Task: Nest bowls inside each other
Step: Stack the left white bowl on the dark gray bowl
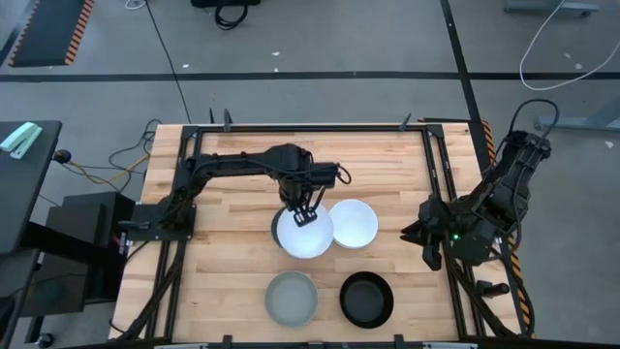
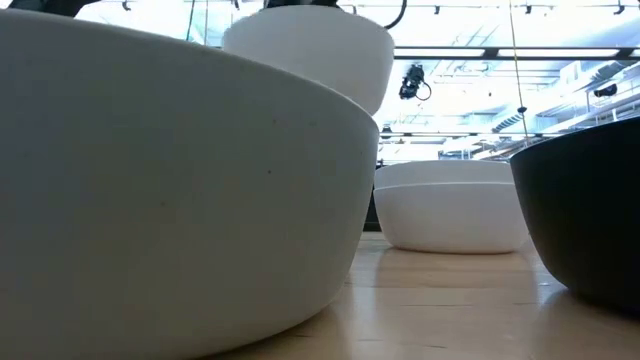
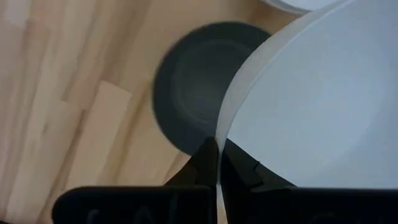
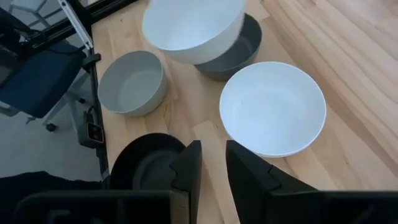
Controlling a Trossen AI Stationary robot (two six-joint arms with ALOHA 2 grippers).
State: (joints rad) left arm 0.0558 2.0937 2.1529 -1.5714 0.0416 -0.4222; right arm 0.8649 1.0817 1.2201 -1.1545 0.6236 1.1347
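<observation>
My left gripper is over the table's middle, shut on a white bowl that hangs above a dark grey bowl, whose edge peeks out beneath it. To its right stands another white bowl; in the low view it looks like two nested ones. A light grey bowl and a black bowl sit near the table's near edge. My right gripper waits open at the table's right side. My left gripper pinches the white bowl's rim on its far side, one finger inside the bowl and one outside. The fingers come from above, pointing down. The bowl is lifted clear and tilted, hanging over the dark grey bowl.
Black metal rails frame the wooden table at its left, right and far sides. Bare wood lies to the left of the bowls and along the far half of the table.
</observation>
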